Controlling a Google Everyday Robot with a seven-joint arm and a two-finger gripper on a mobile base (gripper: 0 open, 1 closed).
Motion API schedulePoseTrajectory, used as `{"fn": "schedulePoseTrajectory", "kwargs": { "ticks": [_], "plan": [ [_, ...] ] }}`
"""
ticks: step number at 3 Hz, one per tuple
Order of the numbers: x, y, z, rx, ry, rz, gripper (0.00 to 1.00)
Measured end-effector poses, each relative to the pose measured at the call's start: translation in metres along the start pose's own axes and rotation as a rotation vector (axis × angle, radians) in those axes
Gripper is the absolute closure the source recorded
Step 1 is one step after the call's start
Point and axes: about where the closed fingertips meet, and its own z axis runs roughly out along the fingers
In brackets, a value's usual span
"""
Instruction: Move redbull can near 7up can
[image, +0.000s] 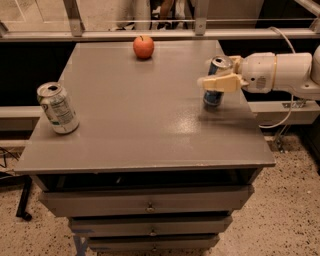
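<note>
The redbull can (214, 97), slim, blue and silver, is at the right side of the grey table (145, 120), tilted a little. My gripper (214, 80) reaches in from the right and is closing on the can's middle; one pale finger (220, 83) crosses its front and the other is hidden behind it. The 7up can (58, 108), wider, silvery-white with green marks, stands upright near the table's left edge, far from the gripper.
A red apple (143, 47) sits at the back middle of the table. Drawers (150, 202) are under the tabletop. A metal rail (150, 34) runs behind the table. A white cable (280, 117) hangs off the arm at the right.
</note>
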Motion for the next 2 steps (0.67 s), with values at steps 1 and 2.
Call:
{"fn": "schedulePoseTrajectory", "kwargs": {
  "ticks": [1, 2],
  "plan": [
    [-0.0423, 0.0111, 0.0254, -0.042, -0.073, -0.082, 0.87],
    [-0.0424, 0.0122, 0.0275, -0.046, -0.073, -0.083, 1.0]
  ]
}}
